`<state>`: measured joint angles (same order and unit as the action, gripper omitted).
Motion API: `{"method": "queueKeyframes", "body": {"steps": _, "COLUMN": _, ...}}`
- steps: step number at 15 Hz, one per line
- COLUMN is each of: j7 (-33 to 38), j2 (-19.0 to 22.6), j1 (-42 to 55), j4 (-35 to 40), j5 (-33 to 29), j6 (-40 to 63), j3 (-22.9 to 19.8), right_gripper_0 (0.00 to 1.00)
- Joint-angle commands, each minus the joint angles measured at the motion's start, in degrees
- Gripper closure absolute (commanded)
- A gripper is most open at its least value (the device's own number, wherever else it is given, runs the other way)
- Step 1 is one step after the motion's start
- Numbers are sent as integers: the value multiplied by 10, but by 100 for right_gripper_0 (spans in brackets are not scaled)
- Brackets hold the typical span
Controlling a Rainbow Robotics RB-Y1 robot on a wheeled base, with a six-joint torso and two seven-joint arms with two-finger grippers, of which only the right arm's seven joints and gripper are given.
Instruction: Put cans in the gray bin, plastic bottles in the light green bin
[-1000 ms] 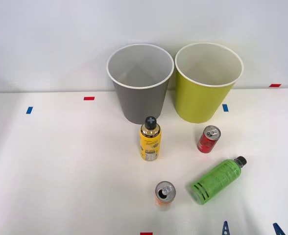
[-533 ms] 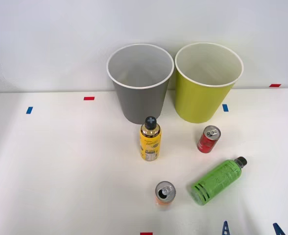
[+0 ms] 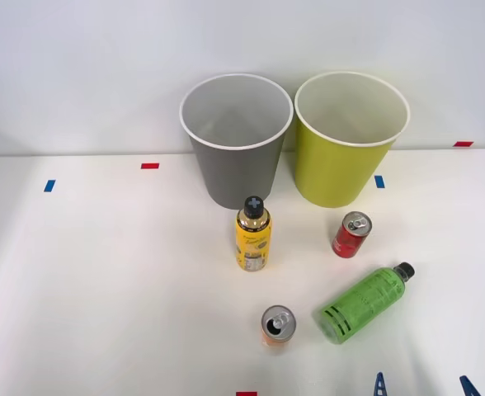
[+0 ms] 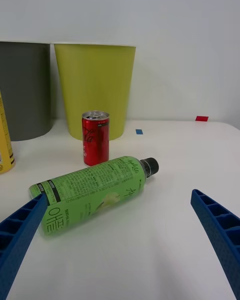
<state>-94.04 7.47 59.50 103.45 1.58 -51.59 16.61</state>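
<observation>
My jaws (image 4: 120,245) stand wide apart, low over the bench (image 3: 102,280). The green bottle (image 3: 364,303), lying ahead of them, has rolled slightly since a second ago; nothing is binned yet.

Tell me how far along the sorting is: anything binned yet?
Nothing looks binned: the gray bin and light green bin show pale, bare insides. The right end effector is open, low by the lying green bottle, holding nothing. Left on the table: that bottle, the upright yellow bottle, the red can and the orange can.
</observation>
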Motion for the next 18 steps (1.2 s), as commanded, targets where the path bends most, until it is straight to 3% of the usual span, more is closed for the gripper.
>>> {"method": "queueKeyframes", "body": {"steps": 1, "j7": 0, "j2": 0, "j1": 0, "j4": 0, "j5": 0, "j6": 0, "j3": 0, "right_gripper_0": 0}}
{"method": "queueKeyframes", "body": {"steps": 18, "j7": 0, "j2": 0, "j1": 0, "j4": 0, "j5": 0, "j6": 0, "j3": 0, "right_gripper_0": 0}}
